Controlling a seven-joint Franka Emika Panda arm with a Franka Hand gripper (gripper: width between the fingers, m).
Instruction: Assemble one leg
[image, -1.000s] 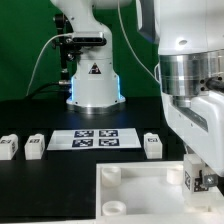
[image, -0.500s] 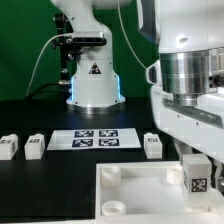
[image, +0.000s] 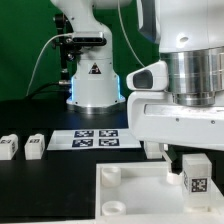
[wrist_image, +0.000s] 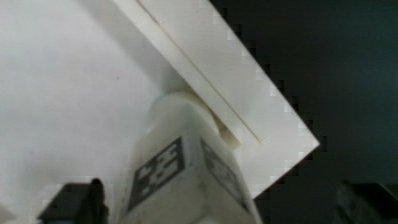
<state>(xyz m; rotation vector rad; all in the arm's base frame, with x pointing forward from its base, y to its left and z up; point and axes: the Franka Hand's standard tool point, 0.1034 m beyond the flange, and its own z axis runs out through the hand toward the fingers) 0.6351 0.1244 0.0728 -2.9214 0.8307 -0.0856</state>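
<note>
My gripper is open around the leg, a white square post with a black-and-white tag facing the camera. The leg stands upright over the near right corner of the big white square panel on the exterior view's right. In the wrist view the leg runs down from between my dark fingers to the panel, close to its edge. The leg's lower end and the socket under it are hidden.
Two spare legs lie on the black table at the exterior view's left, and a third shows partly behind my hand. The marker board lies behind the panel. The arm's base stands at the back. Round sockets show on the panel.
My hand has turned about its upright axis. The leg did not turn with it.
</note>
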